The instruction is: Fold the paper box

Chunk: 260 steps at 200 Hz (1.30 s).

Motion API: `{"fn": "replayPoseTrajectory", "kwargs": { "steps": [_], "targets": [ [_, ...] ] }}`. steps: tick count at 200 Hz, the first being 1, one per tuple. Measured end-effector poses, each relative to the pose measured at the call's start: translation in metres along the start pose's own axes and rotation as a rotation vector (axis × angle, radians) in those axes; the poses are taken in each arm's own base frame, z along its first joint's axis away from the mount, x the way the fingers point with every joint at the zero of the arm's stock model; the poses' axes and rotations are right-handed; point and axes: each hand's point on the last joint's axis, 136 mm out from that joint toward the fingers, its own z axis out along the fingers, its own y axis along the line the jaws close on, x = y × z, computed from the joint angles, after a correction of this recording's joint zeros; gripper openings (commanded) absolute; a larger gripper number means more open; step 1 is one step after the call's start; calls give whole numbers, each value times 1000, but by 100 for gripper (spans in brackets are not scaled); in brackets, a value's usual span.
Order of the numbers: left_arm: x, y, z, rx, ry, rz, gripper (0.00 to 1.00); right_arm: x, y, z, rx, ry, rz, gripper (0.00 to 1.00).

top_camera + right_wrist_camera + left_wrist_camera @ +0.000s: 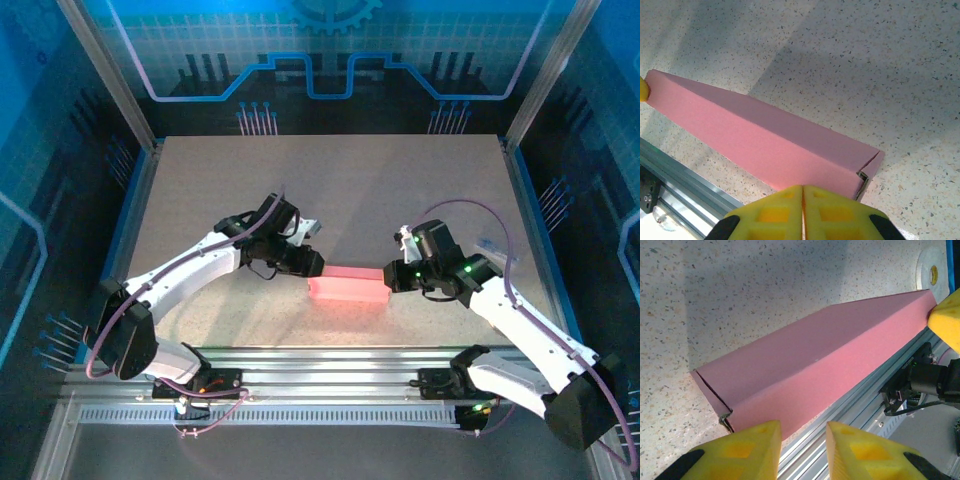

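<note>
Near the front edge of the speckled grey table (350,190), about midway between its two front corners, the pink cardboard paper box (348,285) lies folded into a long, closed rectangular tube, its length running roughly along the aluminium rail (330,365) that borders that edge.

From my remote seat I see one arm at each end of it. The left gripper (318,265) sits at the box's left end. On the left wrist camera its yellow fingertips (756,440) stand parted, with nothing clamped between them, and through the gap (802,432) I see the side of the box (815,370) and the rail (845,415) beyond. At that end a flap shows a dark slit along its seam, not quite flush.

The right gripper (385,277) is at the opposite end. On the right wrist camera its two yellow pads meet along a thin line (802,192), closed on nothing, just in front of the box's (765,140) end face, where a small gap at the corner shows a pale inner surface. The left wrist view shows one right fingertip (946,315) touching the far end of the box. Whether the left fingers touch the cardboard, I cannot tell.
</note>
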Motion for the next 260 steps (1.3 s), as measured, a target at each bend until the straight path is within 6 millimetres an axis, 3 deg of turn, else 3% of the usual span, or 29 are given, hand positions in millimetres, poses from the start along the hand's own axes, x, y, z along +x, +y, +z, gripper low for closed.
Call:
{"fn": "replayPoseTrajectory", "kwargs": {
  "steps": [128, 152, 181, 214, 235, 260],
  "targets": [
    [1, 5, 2, 47, -101, -1, 27, 3, -5, 5, -12, -49, 17, 12],
    [1, 3, 0, 52, -107, -16, 29, 2, -3, 3, -15, -56, 13, 18],
    [0, -3, -7, 56, -108, -44, 45, 0, 0, -3, -2, -50, -26, 31],
    [-20, -28, -35, 93, -187, -20, 70, -6, 15, -16, -2, -45, -138, 59],
    [-27, -47, -60, 126, -253, 22, 98, -16, 34, -25, -17, -51, -254, 81],
    [-19, -58, -86, 143, -301, 71, 99, -23, 50, -29, -21, -36, -378, 92]
  ]
}}
